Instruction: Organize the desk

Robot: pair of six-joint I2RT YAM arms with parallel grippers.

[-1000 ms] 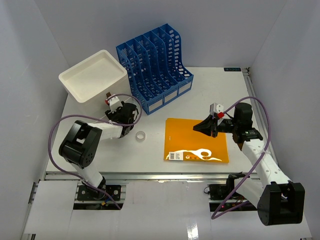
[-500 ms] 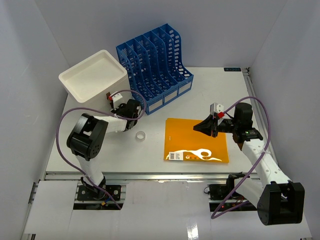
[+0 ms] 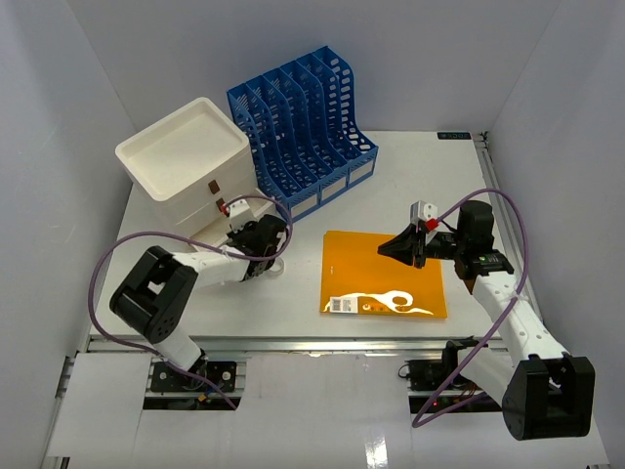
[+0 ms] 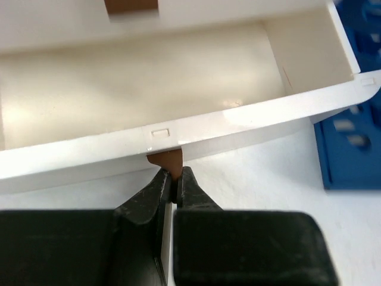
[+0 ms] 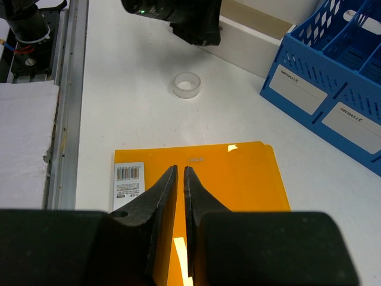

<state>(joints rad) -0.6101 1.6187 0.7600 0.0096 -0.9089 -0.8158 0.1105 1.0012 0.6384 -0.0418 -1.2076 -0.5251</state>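
Observation:
On the white desk (image 3: pixel 391 176) a white drawer box (image 3: pixel 186 161) stands at the back left. My left gripper (image 4: pixel 174 179) is shut on the brown tab (image 4: pixel 166 161) at the front of its lower drawer (image 4: pixel 178 89), which stands pulled out and looks empty. In the top view that gripper (image 3: pixel 241 223) sits right at the box's front. An orange folder (image 3: pixel 386 269) lies flat near the desk's front. Well above it hovers my right gripper (image 5: pixel 180 173), shut and holding nothing. A clear tape roll (image 5: pixel 187 84) lies beside the left arm.
A blue file rack (image 3: pixel 303 127) with several slots stands at the back, right of the drawer box. White walls close in the desk on three sides. A metal rail (image 5: pixel 68 89) runs along the front edge.
My left gripper has shut on the drawer's brown tab and drawn back toward the front right, sliding the drawer out. The right arm has not moved.

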